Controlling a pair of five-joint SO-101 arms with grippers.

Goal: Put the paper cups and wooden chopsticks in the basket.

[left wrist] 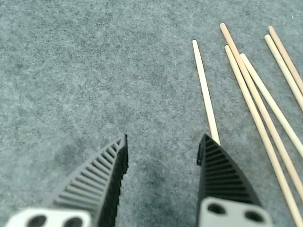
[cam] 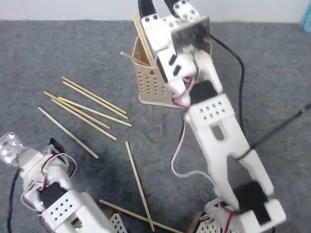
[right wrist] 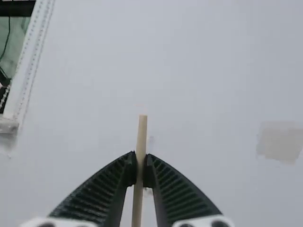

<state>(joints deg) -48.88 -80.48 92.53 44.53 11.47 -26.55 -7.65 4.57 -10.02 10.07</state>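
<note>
Right pincer (right wrist: 139,165) is clamped on the held chopstick (right wrist: 141,137). The stick's long axis runs straight along the pincer's own line, and its free end pokes out past the fingertips toward a white wall (right wrist: 213,71). Left pincer (left wrist: 164,142) hovers low with its jaws apart and only grey bench (left wrist: 71,61) between them.

Seen from the high view, the bench (cam: 262,63) carries everything. The basket (cam: 153,82), a slotted beige tub, stands directly beneath the right pincer (cam: 158,6). A few basket sticks (cam: 141,34) stand in its corner beside that pincer, leaning, with their tips pointing up and slightly away from it. I cannot tell which of these, if any, is the clamped one.

A loose cluster of chopsticks (cam: 92,109) lies flat between the left pincer (cam: 54,144) and the basket. They are roughly parallel, with their long axes slanting across the line that joins the two pincers. In the left wrist view the same cluster (left wrist: 258,109) fans out to one side of the open jaws and points away from them.

The single chopstick (left wrist: 204,90) lies nearest the left pincer and points straight away from it. Its near end runs in behind one fingertip, and whether they touch cannot be told.

Two stray sticks lie apart from the rest. One (cam: 139,184) lies between the arms and points toward the basket. The other (cam: 141,217) lies crosswise, farthest from both pincers.
</note>
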